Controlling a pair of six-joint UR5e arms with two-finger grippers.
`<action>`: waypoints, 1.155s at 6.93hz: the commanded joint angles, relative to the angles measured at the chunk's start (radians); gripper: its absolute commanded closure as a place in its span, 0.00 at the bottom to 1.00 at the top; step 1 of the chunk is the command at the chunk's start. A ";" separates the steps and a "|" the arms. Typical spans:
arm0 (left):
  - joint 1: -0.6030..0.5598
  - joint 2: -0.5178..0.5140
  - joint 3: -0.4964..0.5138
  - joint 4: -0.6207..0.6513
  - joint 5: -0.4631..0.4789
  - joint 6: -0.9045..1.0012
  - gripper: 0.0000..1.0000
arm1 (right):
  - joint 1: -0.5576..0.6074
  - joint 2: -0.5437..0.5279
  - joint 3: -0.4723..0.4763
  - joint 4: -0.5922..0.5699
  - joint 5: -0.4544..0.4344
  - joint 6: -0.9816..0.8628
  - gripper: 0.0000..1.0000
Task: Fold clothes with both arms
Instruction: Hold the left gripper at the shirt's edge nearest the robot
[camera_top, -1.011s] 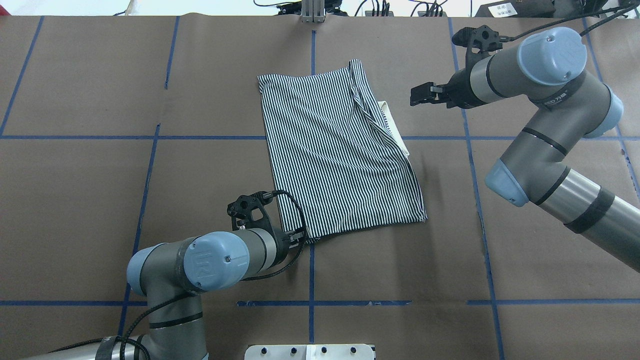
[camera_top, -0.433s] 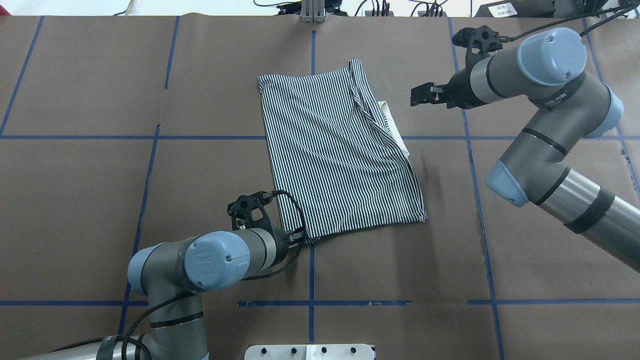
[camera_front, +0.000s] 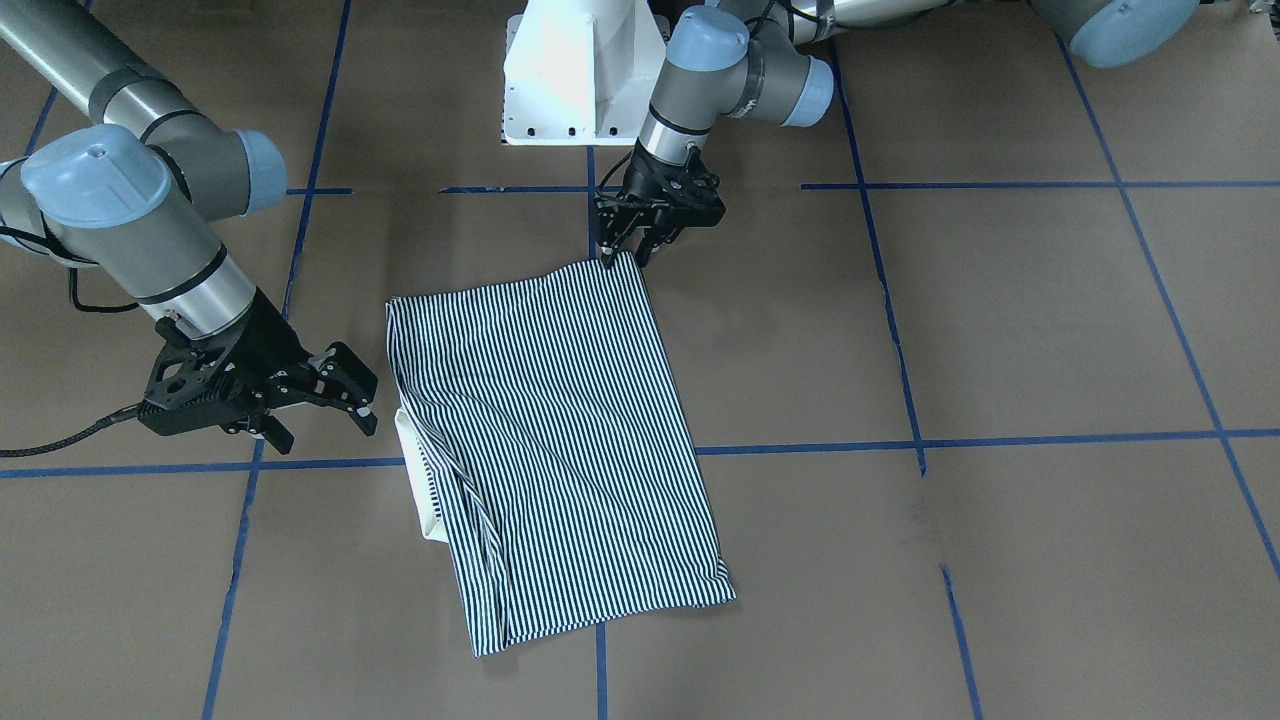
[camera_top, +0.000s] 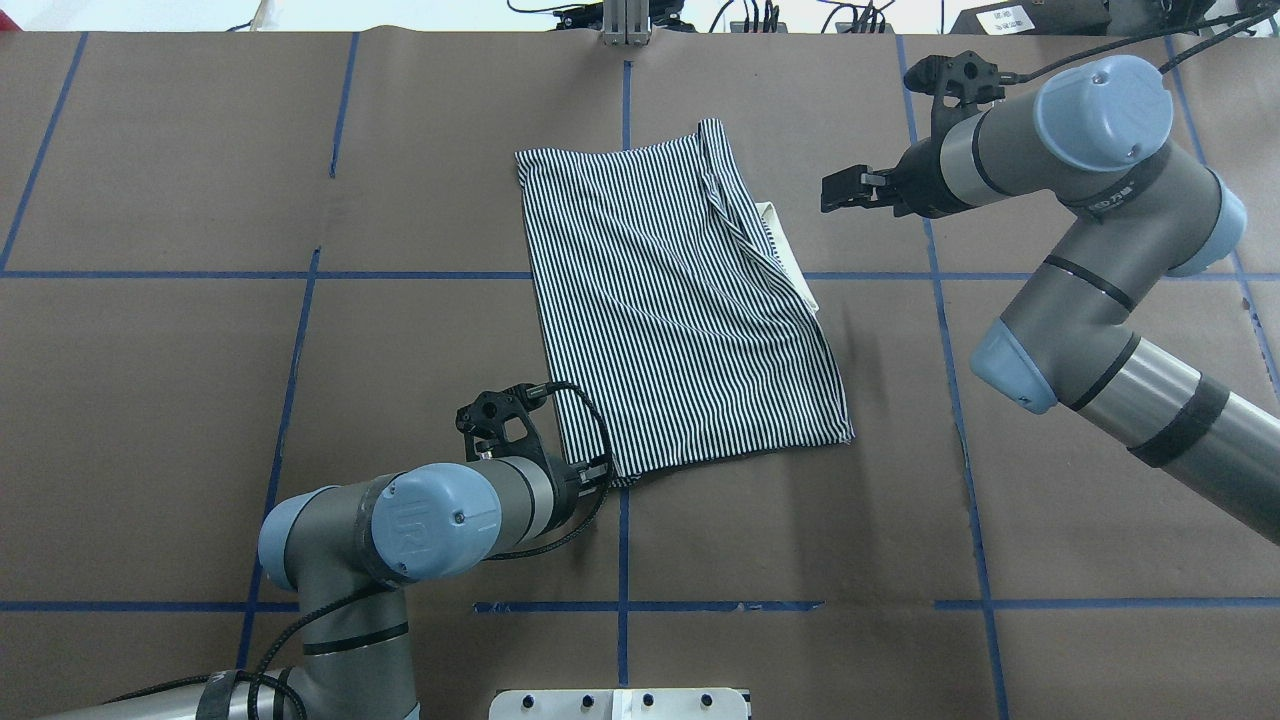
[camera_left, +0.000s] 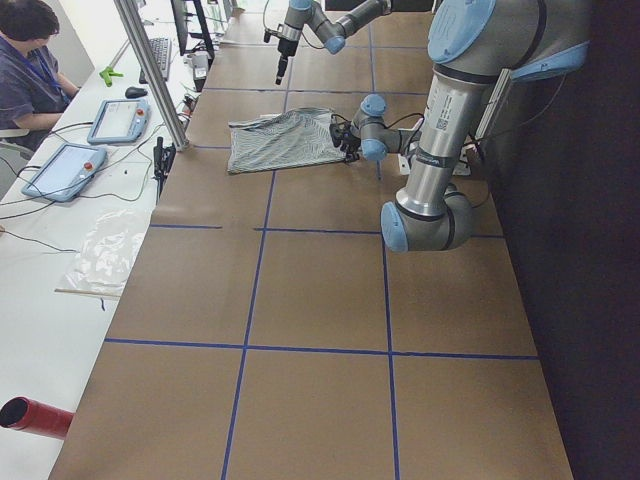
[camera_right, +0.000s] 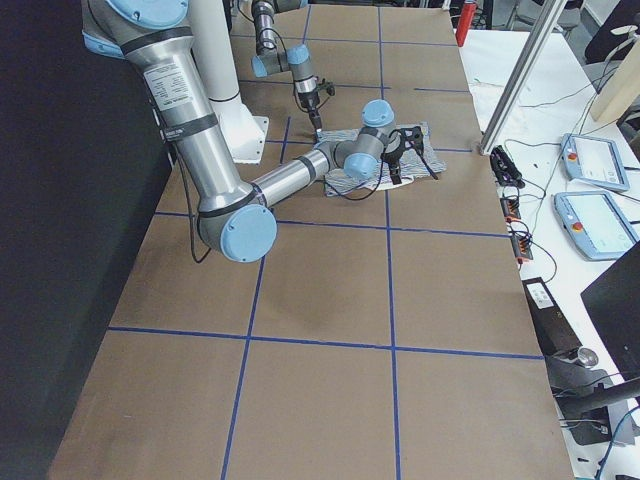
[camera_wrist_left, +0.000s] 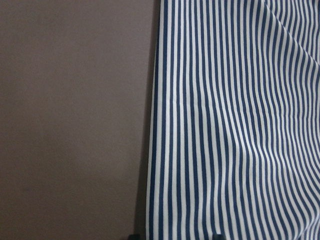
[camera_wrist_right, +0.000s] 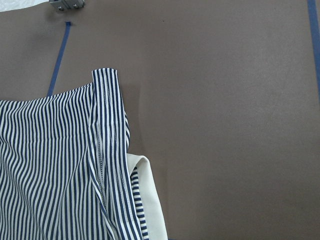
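Observation:
The striped polo shirt (camera_top: 680, 310) lies folded into a long rectangle on the brown table, and it also shows in the front view (camera_front: 550, 430). Its cream collar (camera_top: 790, 250) peeks out at the edge facing the right arm. My left gripper (camera_front: 622, 258) is open, low at the shirt's near corner, with a finger on each side of the shirt's edge. The left wrist view shows that striped edge (camera_wrist_left: 165, 125) on the table. My right gripper (camera_front: 360, 395) is open and empty, hovering beside the collar edge, apart from the cloth. It also shows in the overhead view (camera_top: 830, 190).
The white pedestal base (camera_front: 580, 70) stands at the near middle edge. Blue tape lines (camera_top: 960, 400) cross the brown table cover. An aluminium post (camera_top: 625, 25) stands at the far edge. An operator (camera_left: 30, 50) sits beyond it, with tablets (camera_left: 65, 165) alongside.
The left arm's elbow has shifted slightly to the right. Both grippers and the shirt stay where they were.

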 joint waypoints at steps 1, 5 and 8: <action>0.001 -0.002 0.004 -0.004 0.000 0.000 0.55 | 0.000 0.000 -0.001 0.000 0.001 0.000 0.00; -0.001 0.000 0.007 -0.029 0.000 0.012 1.00 | 0.000 0.002 0.002 0.000 -0.002 0.003 0.00; -0.028 0.006 -0.005 -0.029 0.000 0.047 1.00 | -0.105 -0.038 0.138 -0.018 -0.128 0.423 0.12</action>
